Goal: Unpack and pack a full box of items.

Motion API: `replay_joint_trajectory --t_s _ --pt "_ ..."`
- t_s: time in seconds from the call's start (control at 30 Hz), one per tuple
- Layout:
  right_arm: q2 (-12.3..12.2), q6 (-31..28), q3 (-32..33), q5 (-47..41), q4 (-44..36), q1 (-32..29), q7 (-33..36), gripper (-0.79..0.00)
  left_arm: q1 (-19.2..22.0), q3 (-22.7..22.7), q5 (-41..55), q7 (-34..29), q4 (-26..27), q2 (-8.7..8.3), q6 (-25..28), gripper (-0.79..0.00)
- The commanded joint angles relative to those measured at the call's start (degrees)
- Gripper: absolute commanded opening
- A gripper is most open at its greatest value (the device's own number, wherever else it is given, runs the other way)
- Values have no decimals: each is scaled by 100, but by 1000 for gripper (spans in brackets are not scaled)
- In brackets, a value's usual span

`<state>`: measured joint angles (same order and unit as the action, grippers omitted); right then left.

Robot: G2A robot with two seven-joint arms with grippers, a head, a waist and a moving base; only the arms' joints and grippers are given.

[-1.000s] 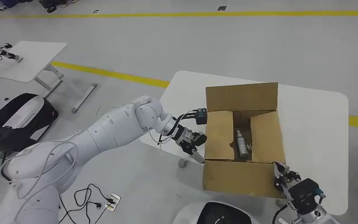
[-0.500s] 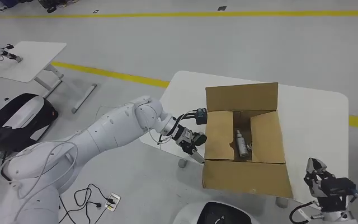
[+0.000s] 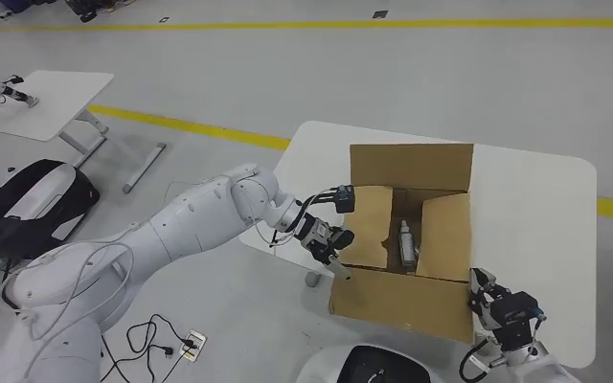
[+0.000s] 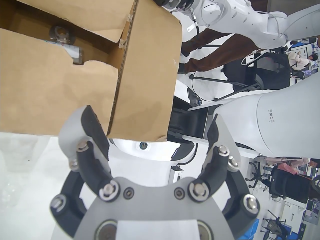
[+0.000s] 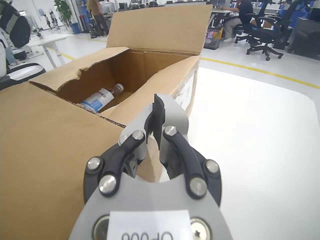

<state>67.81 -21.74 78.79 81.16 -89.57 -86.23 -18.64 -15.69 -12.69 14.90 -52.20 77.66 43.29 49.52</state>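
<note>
An open cardboard box [image 3: 402, 302] stands on the white table [image 3: 536, 191], its flaps spread. A small bottle [image 3: 407, 244] with a white label lies on the box floor, also seen in the right wrist view as the bottle [image 5: 100, 99]. My left gripper [image 3: 335, 257] is open at the box's left near corner; in its own view the left gripper [image 4: 155, 128] straddles the corner of the box [image 4: 147, 76]. My right gripper [image 3: 479, 285] is shut against the right end of the near flap. In its own view the right gripper [image 5: 156, 111] sits beside the box [image 5: 50, 138].
The table's right part beyond the box is bare. A second white table [image 3: 48, 101] stands far left across the floor. Cables and a power strip [image 3: 187, 343] lie on the floor below the left arm.
The right gripper swung out to the right, then came back to the near flap. The box has shifted left and turned slightly. The left arm stayed still.
</note>
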Motion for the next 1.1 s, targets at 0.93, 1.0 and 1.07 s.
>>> replay_joint_trajectory --t_s 0.93,1.0,1.07 --pt "-74 692 876 -23 -639 -650 -255 -785 -600 -742 -2551 2026 1602 400 -4149 0" --pt "-63 620 758 -18 -401 -473 -206 -785 -600 -742 -2551 2026 1602 400 -4149 0" --pt "-40 499 609 -141 -136 -260 -221 -785 -600 -742 -2551 2026 1602 400 -4149 0"
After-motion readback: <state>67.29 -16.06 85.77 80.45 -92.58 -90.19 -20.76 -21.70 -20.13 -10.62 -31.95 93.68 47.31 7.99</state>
